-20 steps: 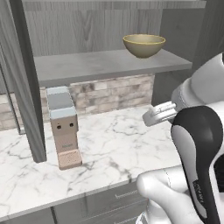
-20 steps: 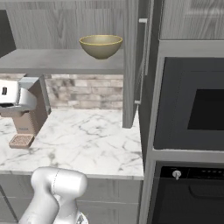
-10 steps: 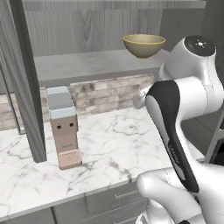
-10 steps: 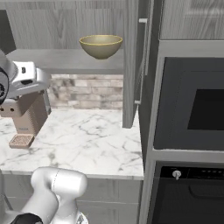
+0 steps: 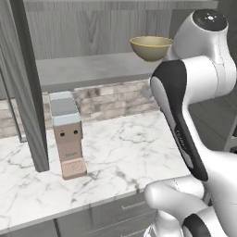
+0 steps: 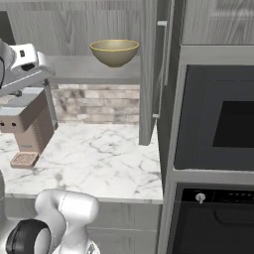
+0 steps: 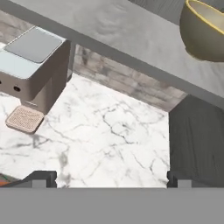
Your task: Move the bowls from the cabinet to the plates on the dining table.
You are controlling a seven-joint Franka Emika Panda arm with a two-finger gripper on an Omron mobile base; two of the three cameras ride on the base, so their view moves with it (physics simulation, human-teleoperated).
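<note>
One bowl (image 5: 151,47), pale yellow-olive, stands on the grey shelf (image 5: 88,69) of the open cabinet (image 6: 149,69), near the right end of it. In the hand view the two dark fingers (image 7: 41,179) stand wide apart at the bottom and hold nothing; the bowl (image 7: 205,30) lies far from them, up in the top right corner. Under the shelf, on the marble desk (image 5: 120,152), a small coffee machine (image 5: 67,134) stands upright before the brick wall (image 5: 111,99).
</note>
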